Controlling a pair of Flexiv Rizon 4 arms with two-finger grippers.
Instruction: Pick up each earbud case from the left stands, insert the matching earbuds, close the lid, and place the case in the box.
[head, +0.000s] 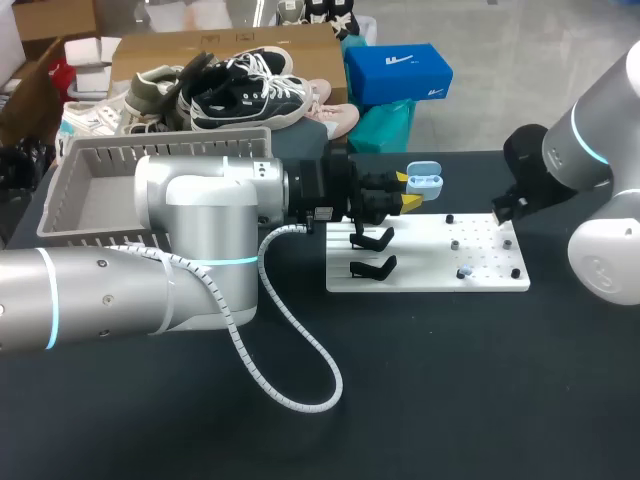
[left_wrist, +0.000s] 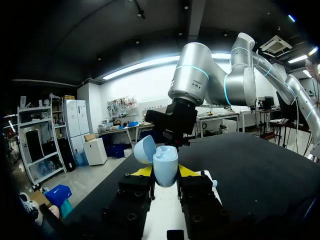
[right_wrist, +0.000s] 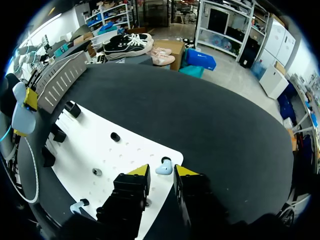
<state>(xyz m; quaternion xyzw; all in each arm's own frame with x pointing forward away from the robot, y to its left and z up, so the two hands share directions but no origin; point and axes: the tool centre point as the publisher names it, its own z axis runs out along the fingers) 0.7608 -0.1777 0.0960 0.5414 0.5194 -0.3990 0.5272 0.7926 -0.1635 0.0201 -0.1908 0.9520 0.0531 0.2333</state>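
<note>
**Case in your left gripper, earbud at your right**

Your left gripper (left_wrist: 165, 171) is clamped on the pale blue case (left_wrist: 165, 162), whose lid (left_wrist: 145, 149) is open. It holds the case over the white board (head: 430, 262), with two black stands (head: 372, 240) close under it. Your right gripper (right_wrist: 161, 174) has its fingers apart. One earbud (right_wrist: 164, 166) lies on the board just ahead of the gap, and a second earbud (right_wrist: 77, 205) sits farther off to one side. The grey box (head: 100, 190) stands on the worktop (head: 450, 380), well to the left of your left gripper.
</note>
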